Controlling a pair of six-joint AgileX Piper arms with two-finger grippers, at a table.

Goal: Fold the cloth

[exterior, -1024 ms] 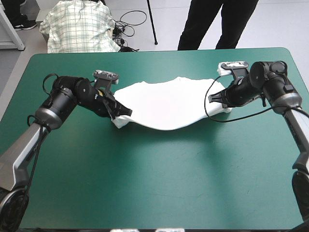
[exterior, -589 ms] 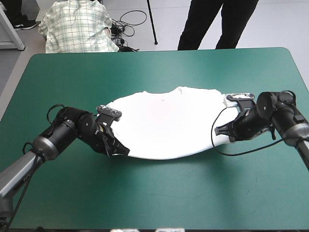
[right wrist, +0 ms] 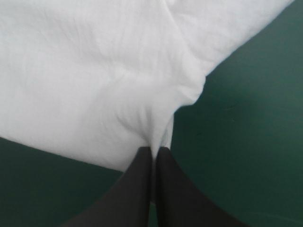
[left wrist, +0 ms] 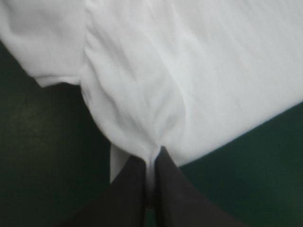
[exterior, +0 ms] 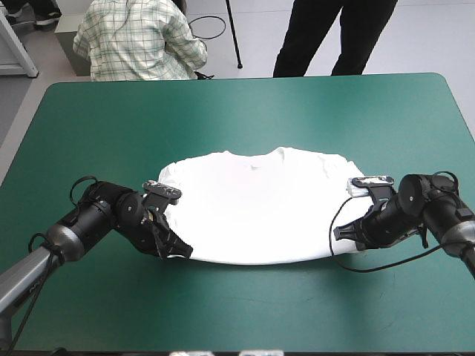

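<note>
The white T-shirt [exterior: 256, 204] lies spread across the middle of the teal-green table, neckline toward the far edge. My left gripper [exterior: 180, 250] is at its near left corner, black fingers shut on the T-shirt. In the left wrist view the T-shirt [left wrist: 189, 75] bunches into a pinched fold at that gripper [left wrist: 152, 158]. My right gripper [exterior: 340, 232] holds the near right corner, low over the table. The right wrist view shows its fingers meeting at the gripper [right wrist: 154, 151] with the T-shirt [right wrist: 94, 80] pulled into creases between them.
Bare teal-green cover [exterior: 245, 311] lies between the T-shirt and the table's near edge, and more [exterior: 245, 111] toward the far edge. A person in a checked shirt [exterior: 137, 41] crouches just beyond the far left edge.
Both grippers have moved toward the near edge and down, dragging the T-shirt with them. It now lies flatter and wider on the table.
</note>
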